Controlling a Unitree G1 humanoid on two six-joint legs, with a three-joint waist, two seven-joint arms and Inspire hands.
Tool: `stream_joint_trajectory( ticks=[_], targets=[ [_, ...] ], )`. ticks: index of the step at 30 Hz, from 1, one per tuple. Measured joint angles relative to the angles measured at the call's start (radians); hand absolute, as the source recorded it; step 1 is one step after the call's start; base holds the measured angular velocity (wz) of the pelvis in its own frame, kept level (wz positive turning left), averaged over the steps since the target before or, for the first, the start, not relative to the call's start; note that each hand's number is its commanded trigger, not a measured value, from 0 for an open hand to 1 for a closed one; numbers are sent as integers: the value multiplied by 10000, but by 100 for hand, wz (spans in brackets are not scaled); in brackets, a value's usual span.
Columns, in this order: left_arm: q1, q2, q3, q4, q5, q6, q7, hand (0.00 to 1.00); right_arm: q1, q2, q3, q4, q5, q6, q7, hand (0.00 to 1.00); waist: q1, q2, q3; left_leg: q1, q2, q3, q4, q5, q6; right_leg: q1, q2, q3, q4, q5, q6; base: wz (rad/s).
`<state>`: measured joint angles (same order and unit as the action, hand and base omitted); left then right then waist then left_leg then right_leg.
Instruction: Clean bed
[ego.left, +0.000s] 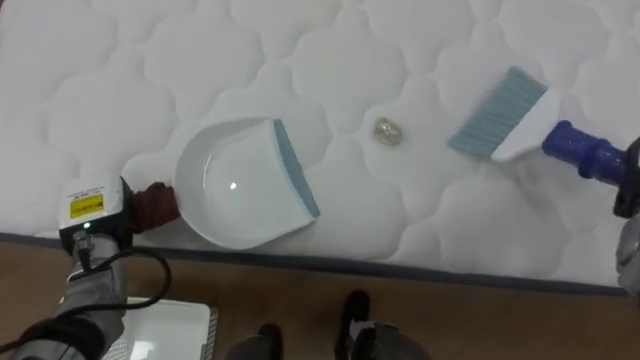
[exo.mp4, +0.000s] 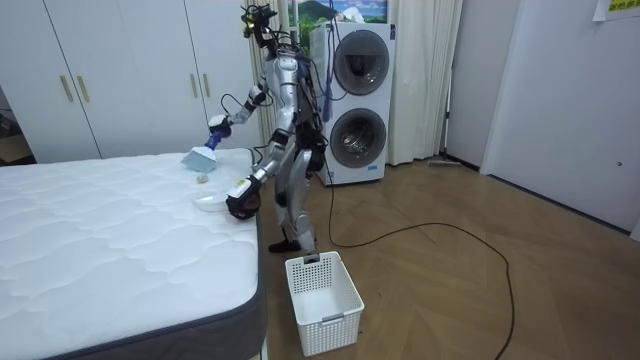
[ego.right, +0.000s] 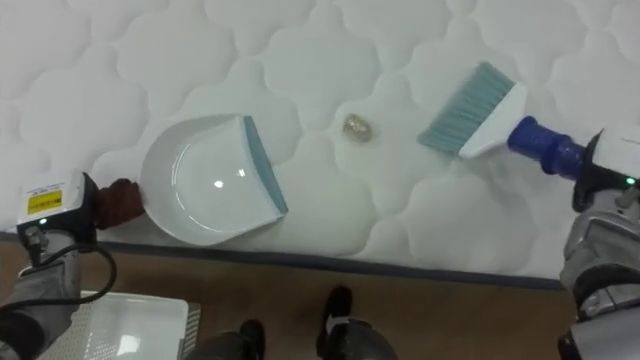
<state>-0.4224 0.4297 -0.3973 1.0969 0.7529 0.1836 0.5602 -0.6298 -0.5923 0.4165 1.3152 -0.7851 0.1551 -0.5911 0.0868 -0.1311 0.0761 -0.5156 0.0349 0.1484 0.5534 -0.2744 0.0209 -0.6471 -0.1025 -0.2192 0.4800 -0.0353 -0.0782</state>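
Observation:
A white dustpan (ego.left: 240, 185) with a grey-blue lip lies on the white quilted mattress (ego.left: 120, 90) near its front edge, its mouth facing right. My left hand (ego.left: 152, 206) is shut on its handle at the left. A small crumpled pale scrap (ego.left: 388, 131) lies on the mattress to the right of the pan. Further right, a hand brush (ego.left: 505, 115) with light blue bristles and a dark blue handle hovers over the mattress, bristles pointing toward the scrap. My right hand (ego.right: 603, 168) is shut on the brush handle at the right edge.
I stand at the side of the bed (exo.mp4: 110, 240) on a wooden floor. A white plastic basket (exo.mp4: 322, 290) sits on the floor by my feet, to my left (ego.left: 170, 330). A stacked washer and dryer (exo.mp4: 355, 100) stand behind me.

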Motion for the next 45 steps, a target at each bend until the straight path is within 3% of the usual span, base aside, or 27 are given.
stream_joint_trajectory(
  ticks=[5,10,14,19,32,37,42,45],
  targets=[
    [-21,209,7,-200,456,78,-9,100,-648,-54,465,-219,-2393,411,-10,100,52,-163,21,37,61,34,7,0,-1,22,-21,-41,9,-12,-15,-2],
    [-107,294,31,-218,442,152,-18,100,-887,-150,1577,-1120,-4041,971,197,100,237,-551,122,116,98,125,25,2,-12,100,2,-59,-28,-25,-52,-4],
    [-59,457,23,-552,431,142,-53,100,-888,-424,2341,-2492,-5090,1082,626,100,296,-720,109,-26,236,76,73,-12,-27,206,173,-234,-412,145,-90,4],
    [76,504,4,-788,427,106,-233,100,-872,-433,2782,-3702,-5580,1060,1426,100,338,-730,103,72,270,-34,2,-8,-31,458,264,-348,-692,244,-67,4],
    [522,668,21,-1338,-234,-151,-408,100,-393,-418,2834,-5450,-5940,968,2475,100,339,-747,80,97,292,-171,4,-6,-28,624,289,-585,-849,255,-53,2],
    [850,673,-1,-1354,-611,-320,-549,100,13,-203,2831,-5943,-5933,950,2889,100,309,-739,52,396,275,-141,-102,-6,-27,868,278,-576,-869,253,-51,-2],
    [1074,668,-109,-1359,-869,-321,-717,100,65,107,2832,-5984,-5906,846,3127,100,304,-737,-28,580,245,-112,-260,24,-64,979,272,-550,-874,251,-50,-1],
    [1134,660,-115,-1358,-945,-318,-790,100,65,183,2832,-6010,-5935,847,3189,100,310,-735,-30,576,246,-116,-250,36,-80,977,273,-555,-862,252,-52,0]
  ],
)
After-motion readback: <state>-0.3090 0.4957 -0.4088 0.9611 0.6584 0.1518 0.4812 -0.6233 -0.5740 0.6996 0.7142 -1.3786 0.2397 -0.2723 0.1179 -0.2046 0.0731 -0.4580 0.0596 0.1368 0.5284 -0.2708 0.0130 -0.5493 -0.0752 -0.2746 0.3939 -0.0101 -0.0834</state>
